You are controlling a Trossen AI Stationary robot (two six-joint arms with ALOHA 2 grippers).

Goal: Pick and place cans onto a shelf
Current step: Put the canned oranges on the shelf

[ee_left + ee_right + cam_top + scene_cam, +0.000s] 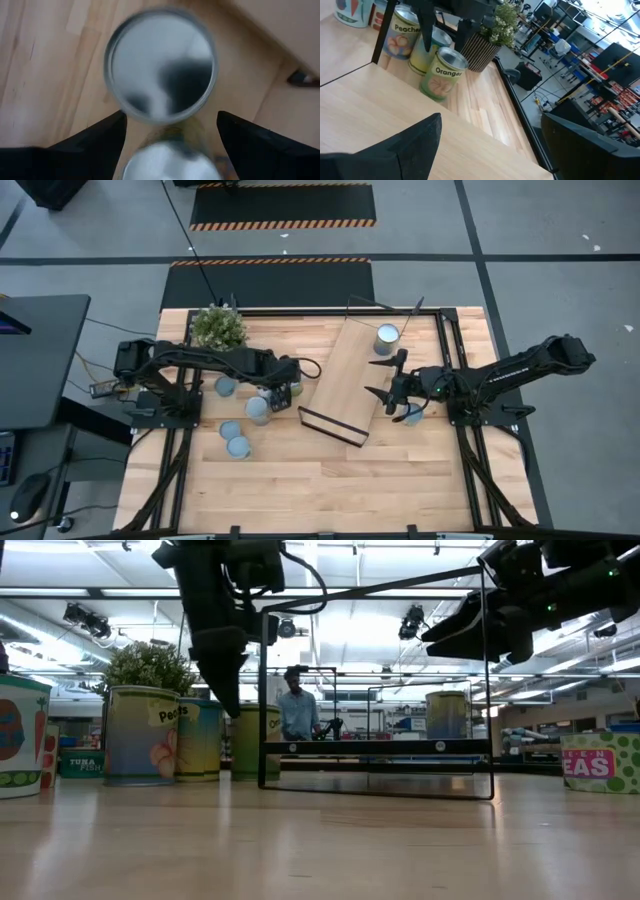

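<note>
Shelf (345,380) lies slanted across the middle of the table (330,480), a light-wood board with black wire frames at its two ends; one can (386,338) stands on its far end. Left gripper (283,393) hangs just beside the shelf's near left corner, above a can (160,65) whose round silvery top fills the left wrist view; its fingers (95,142) stand spread to either side of that can with a gap on each side, gripping nothing. More cans sit on the left half of the table: one (226,386) near the arm, one (257,411) just beside the gripper, two (235,438) close together toward the front. Right gripper (385,378) is raised over the shelf's right edge, fingers wide apart and empty; a further can (412,416) rests on the table below its wrist. Potted plant (219,327) occupies the far left corner. A person (297,705) stands in the room beyond the table.
</note>
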